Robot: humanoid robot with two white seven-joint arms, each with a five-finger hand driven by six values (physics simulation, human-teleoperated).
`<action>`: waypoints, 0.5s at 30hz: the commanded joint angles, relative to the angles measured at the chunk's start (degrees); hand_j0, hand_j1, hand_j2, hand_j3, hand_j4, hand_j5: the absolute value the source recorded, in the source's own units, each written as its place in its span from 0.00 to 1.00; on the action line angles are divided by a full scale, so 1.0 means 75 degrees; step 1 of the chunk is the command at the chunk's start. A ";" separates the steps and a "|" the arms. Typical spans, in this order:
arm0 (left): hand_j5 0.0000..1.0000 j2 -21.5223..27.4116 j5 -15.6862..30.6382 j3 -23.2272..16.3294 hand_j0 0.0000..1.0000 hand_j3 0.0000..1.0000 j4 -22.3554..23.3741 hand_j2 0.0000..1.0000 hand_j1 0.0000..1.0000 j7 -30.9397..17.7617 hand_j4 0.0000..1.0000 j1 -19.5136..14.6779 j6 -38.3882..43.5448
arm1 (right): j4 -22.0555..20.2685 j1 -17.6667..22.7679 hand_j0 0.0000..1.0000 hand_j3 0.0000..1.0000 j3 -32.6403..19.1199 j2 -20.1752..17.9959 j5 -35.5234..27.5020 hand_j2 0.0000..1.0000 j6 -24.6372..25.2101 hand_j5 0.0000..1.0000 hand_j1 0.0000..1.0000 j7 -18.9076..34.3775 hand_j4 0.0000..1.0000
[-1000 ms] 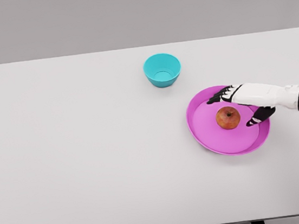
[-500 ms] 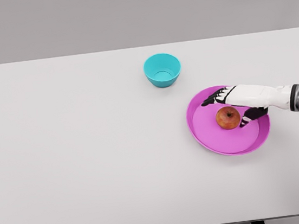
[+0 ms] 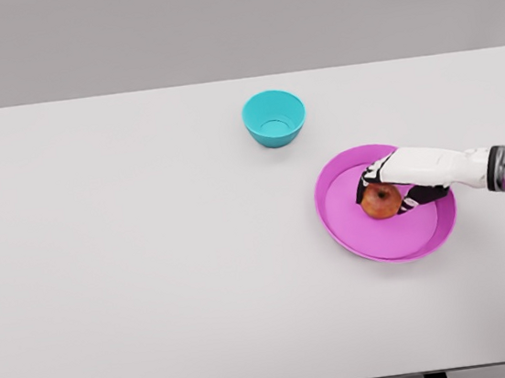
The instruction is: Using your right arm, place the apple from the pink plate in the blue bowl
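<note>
In the head view, the right hand (image 3: 397, 180) reaches in from the picture's right over the pink plate (image 3: 369, 237), its fingers (image 3: 367, 179) curled around the apple (image 3: 381, 201), which sits on the plate's flat middle; whether the grip is fully firm I cannot tell. The blue bowl (image 3: 273, 117) stands well apart, up and to the left on the white tabletop (image 3: 150, 257). The left arm is out of sight. To do this step well, the fingers and thumb should close evenly on opposite sides of the apple before any lift, then raise it straight up clear of the plate's rim so nothing drags or tips.
</note>
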 commanded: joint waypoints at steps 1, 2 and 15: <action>1.00 0.0000 -0.0001 -0.0001 1.00 1.00 0.0000 1.00 1.00 -0.0001 1.00 0.0000 -0.0002 | -0.0011 0.0000 0.38 0.38 0.0009 -0.0014 -0.0046 0.38 0.0014 0.38 0.38 0.0001 0.38; 1.00 0.0000 -0.0001 -0.0001 1.00 1.00 0.0000 1.00 1.00 -0.0001 1.00 0.0000 -0.0002 | -0.0011 0.0000 0.38 0.38 -0.0003 -0.0026 -0.0046 0.38 0.0014 0.38 0.38 0.0001 0.38; 1.00 0.0000 -0.0001 -0.0001 1.00 1.00 0.0000 1.00 1.00 -0.0001 1.00 0.0000 -0.0002 | 0.0106 -0.0410 0.38 0.38 -0.0085 0.0009 -0.0069 0.38 0.0014 0.38 0.38 0.0001 0.38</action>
